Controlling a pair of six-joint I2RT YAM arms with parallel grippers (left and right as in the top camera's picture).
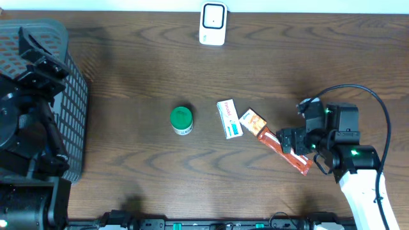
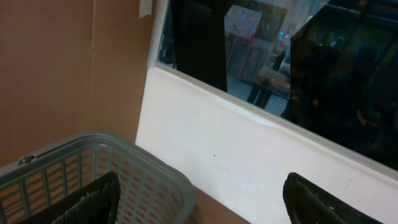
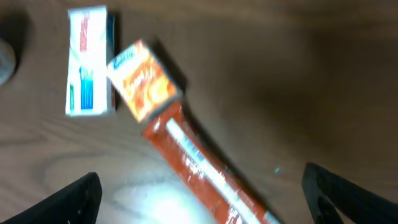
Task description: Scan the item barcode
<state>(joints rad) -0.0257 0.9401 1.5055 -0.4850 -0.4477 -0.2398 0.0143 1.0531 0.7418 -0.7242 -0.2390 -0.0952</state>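
My left jaws stand wide over the grey basket (image 1: 75, 102) at 9 o'clock. Mid-bench: green jar (image 1: 181, 120), scanner (image 1: 212, 23) at 12, white box (image 1: 229, 119), orange box (image 1: 254, 121). Right jaws wide, above the red sachet (image 1: 271, 141) at 4 o'clock.

Red sachet (image 1: 271, 141): middle hidden beneath the right gripper (image 1: 293, 142) overhead; near end cut off by the wrist view's bottom edge.
Orange box (image 3: 144, 79): print blurred, unreadable.
White box (image 1: 229, 118): lettering too small to read.
Basket (image 1: 75, 96): left side cut off.
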